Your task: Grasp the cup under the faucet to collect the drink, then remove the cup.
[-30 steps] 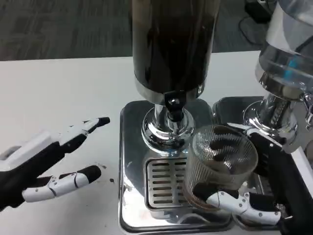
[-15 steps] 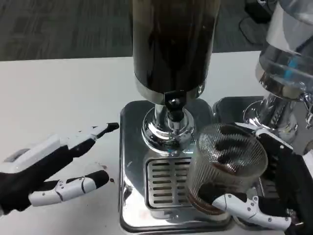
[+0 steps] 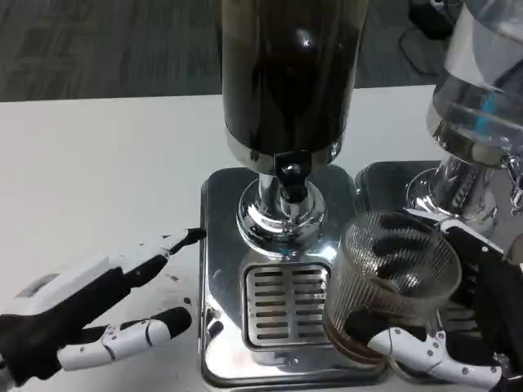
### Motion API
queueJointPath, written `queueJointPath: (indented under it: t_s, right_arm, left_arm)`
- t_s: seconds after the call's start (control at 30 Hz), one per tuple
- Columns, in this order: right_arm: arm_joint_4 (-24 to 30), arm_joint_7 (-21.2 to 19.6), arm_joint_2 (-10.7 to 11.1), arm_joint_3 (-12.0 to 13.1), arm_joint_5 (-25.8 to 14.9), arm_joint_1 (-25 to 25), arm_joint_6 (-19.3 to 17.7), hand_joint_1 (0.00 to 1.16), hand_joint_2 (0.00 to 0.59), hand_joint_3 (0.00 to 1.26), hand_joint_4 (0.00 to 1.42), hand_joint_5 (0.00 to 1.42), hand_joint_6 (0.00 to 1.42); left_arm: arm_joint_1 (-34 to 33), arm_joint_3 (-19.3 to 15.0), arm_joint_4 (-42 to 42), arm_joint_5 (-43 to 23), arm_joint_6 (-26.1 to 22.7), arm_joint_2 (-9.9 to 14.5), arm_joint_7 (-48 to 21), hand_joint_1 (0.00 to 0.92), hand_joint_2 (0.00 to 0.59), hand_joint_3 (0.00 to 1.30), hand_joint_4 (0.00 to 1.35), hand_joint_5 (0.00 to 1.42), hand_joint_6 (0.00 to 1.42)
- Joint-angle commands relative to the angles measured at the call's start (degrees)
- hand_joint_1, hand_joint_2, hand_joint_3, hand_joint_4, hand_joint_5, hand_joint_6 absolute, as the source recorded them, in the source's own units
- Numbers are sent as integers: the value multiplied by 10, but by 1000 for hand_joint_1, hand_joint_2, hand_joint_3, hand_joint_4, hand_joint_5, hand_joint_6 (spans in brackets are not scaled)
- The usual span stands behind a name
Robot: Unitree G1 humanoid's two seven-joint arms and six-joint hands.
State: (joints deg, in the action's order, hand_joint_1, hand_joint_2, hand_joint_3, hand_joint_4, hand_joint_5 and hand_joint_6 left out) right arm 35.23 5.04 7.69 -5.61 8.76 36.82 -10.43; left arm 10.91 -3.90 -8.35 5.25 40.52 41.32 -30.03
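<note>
At lower right of the frame, my right hand (image 3: 458,343) wraps the ribbed clear glass cup (image 3: 392,282), dark drink at its bottom, beside the faucet (image 3: 292,175) over the chrome drip tray (image 3: 214,269). Lower left, my left hand (image 3: 90,314) lies spread, empty.

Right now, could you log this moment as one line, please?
right hand grips ribbed glass cup | left hand open beside drip tray

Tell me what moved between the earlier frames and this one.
The right robot hand, gripping the ribbed cup, carried it rightward and toward the camera, off the drip grate. The empty left robot hand slid right, fingertips now near the dispenser base. The dark-drink dispenser stayed put.
</note>
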Motion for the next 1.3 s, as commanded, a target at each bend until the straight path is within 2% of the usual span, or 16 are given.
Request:
queueJointPath:
  t_s: [0.03,0.33,0.6,0.97,1.3]
  right_arm:
    - [13,-1,-1,6,-16,11,-19,886,162,582,697,892,1193]
    - [19,11,5,28,-39,18,-19,882,162,582,697,892,1193]
    - [18,22,13,37,-54,7,-11,882,162,582,697,892,1193]
    - [19,22,11,37,-56,12,-12,876,169,589,697,892,1193]
    - [16,19,5,26,-49,15,-13,872,172,589,697,892,1179]
  left_arm:
    - [9,-1,15,9,-13,-7,12,0,226,0,0,0,0]
    - [16,0,54,21,-43,-17,17,0,228,0,0,0,0]
    - [34,-7,84,27,-65,-22,29,0,228,0,0,0,0]
    - [46,-10,104,30,-79,-22,33,0,227,0,0,0,0]
    - [51,-16,97,27,-74,-22,33,0,227,0,0,0,0]
